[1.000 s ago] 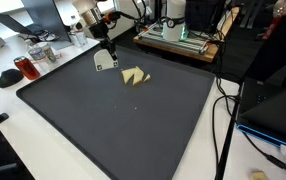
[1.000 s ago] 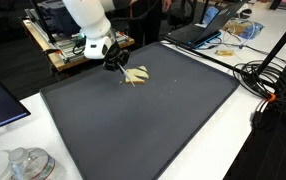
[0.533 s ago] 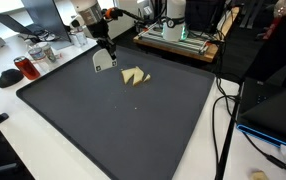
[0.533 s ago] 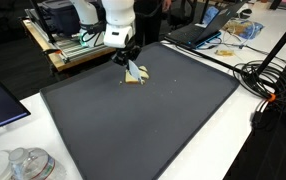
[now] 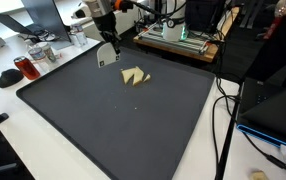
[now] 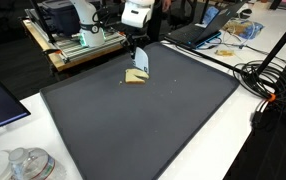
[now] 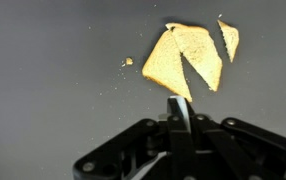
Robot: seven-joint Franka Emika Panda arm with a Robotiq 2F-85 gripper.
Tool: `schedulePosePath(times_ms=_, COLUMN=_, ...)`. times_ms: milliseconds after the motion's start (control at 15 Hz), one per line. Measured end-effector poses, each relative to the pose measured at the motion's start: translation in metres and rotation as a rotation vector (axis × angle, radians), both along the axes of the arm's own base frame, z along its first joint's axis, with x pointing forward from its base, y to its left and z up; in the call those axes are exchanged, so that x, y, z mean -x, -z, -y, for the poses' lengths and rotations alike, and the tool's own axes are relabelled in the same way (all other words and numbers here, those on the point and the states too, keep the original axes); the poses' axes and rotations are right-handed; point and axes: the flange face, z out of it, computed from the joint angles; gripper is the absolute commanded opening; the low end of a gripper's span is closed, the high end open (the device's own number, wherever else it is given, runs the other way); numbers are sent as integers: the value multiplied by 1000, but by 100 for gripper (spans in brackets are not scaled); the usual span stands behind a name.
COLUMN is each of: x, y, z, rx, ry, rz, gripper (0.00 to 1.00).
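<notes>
Entry, as I logged it: gripper (image 5: pixel 106 44), single arm, jaws clamped flat on a thin pale card (image 5: pixel 106 57) that hung below the fingertips and showed edge-on in wrist view. Tan wedge pieces (image 7: pixel 188 58), approx. three, sat clustered on the black mat (image 5: pixel 113 130) nr its far edge, w/ one crumb (image 7: pixel 128 62) beside them. Key relation: card was raised off the mat, near the pieces but not touching. In wrist view they lay straight ahead of the jaws, w/ the biggest wedge's long axis pointing back twd the card. Card material: couldn't tell.
</notes>
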Motion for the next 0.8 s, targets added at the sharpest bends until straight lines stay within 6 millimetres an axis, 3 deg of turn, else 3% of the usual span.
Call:
schedulePosePath(times_ms=467, x=1, y=-33, z=-55, rx=153, ry=52, rz=72, gripper=1)
schedulePosePath(times_ms=800, x=14, y=-54, z=-87, rx=182, ry=88, rz=124, gripper=1)
